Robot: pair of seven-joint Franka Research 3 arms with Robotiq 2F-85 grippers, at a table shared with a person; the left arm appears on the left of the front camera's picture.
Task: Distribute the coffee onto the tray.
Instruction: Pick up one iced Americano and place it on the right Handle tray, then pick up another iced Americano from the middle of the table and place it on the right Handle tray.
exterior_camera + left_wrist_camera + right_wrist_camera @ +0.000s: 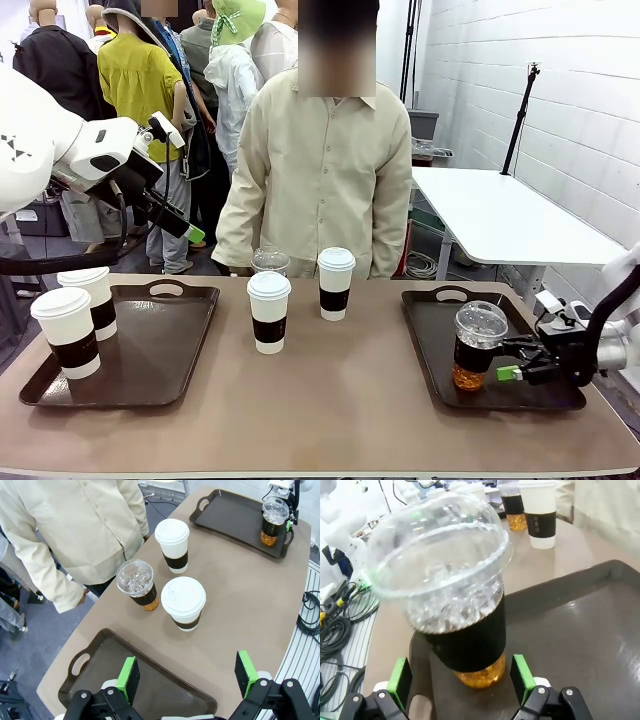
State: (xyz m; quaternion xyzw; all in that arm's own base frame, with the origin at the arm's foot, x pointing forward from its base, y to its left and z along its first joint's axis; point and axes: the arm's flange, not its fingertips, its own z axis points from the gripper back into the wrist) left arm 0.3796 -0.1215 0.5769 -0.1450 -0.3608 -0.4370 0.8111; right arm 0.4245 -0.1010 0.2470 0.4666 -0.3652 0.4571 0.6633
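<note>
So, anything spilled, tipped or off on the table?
Nothing stands out. All cups upright, lids on, no spill: two on the left tray, three on the table, one iced cup on the right tray by the open right gripper.

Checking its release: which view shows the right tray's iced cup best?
Right wrist view: the iced cup stands close up between the right gripper's open jaws. Front view shows it small; left wrist, tiny, far off.
</note>
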